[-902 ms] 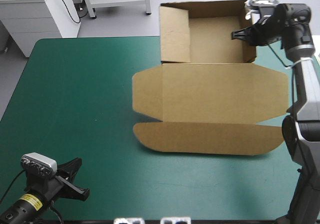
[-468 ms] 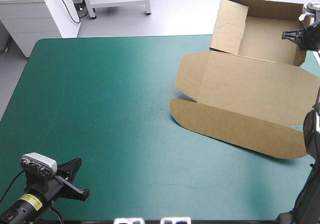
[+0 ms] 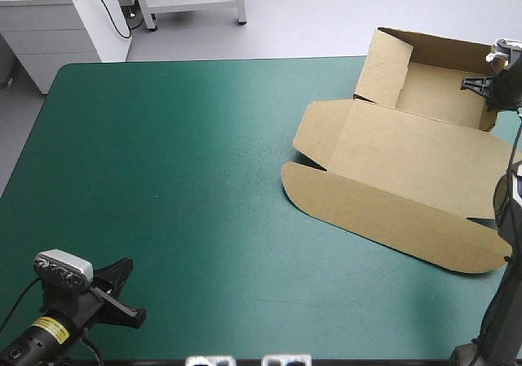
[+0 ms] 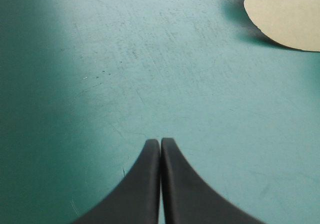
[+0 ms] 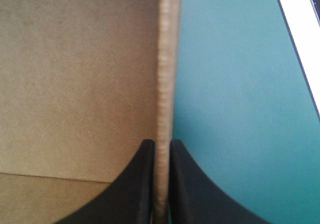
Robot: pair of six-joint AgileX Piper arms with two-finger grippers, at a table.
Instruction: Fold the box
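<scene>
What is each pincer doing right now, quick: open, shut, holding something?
Left pincer: closed, holding nothing, over the teal-green cover.
Right pincer: closed on a raised wall of the box.

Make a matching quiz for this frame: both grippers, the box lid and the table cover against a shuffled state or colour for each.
Things
1. left gripper
2. right gripper
3. box lid
4. table cover

States
a. teal-green
b. shut on the box wall
c. shut on nothing, over bare cover
d. brown, lying open and flat

Pairs: 1-c, 2-b, 3-d, 4-a
</scene>
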